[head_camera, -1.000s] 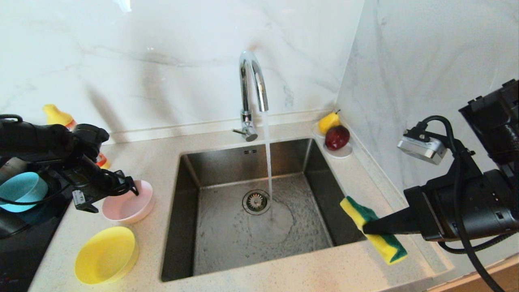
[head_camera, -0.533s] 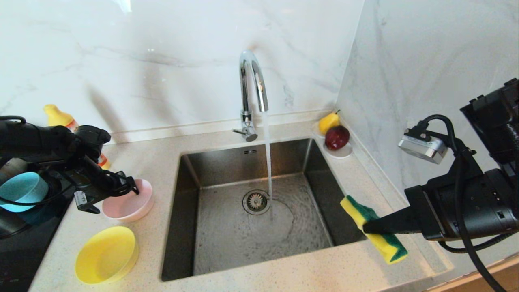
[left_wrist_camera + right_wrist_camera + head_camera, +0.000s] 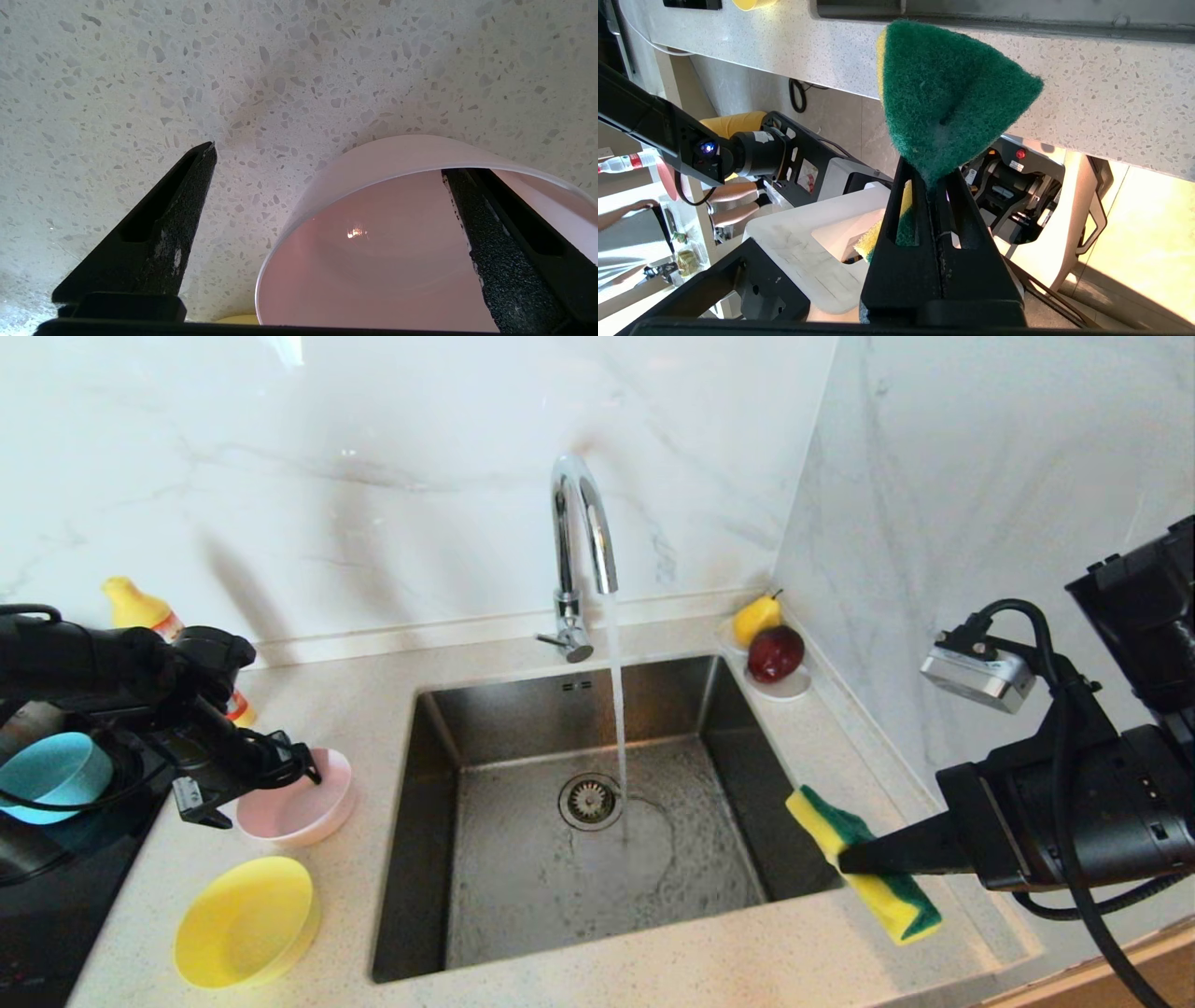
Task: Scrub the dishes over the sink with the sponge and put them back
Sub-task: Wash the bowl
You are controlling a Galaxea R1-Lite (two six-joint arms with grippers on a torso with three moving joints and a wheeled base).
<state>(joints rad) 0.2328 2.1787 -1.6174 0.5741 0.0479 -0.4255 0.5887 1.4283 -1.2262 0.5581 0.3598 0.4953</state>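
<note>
Three bowls sit left of the sink: pink bowl, yellow bowl, blue bowl. Left gripper, jaws spread wide, straddles the pink rim, one finger inside, one on speckled countertop. Right gripper clamps the sponge at the sink's right edge. Faucet runs. Only the right wrist view shows the sponge's green face folded.

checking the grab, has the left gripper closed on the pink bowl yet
No, the left gripper is wide open, one finger inside the pink bowl and the other outside over the counter.
</note>
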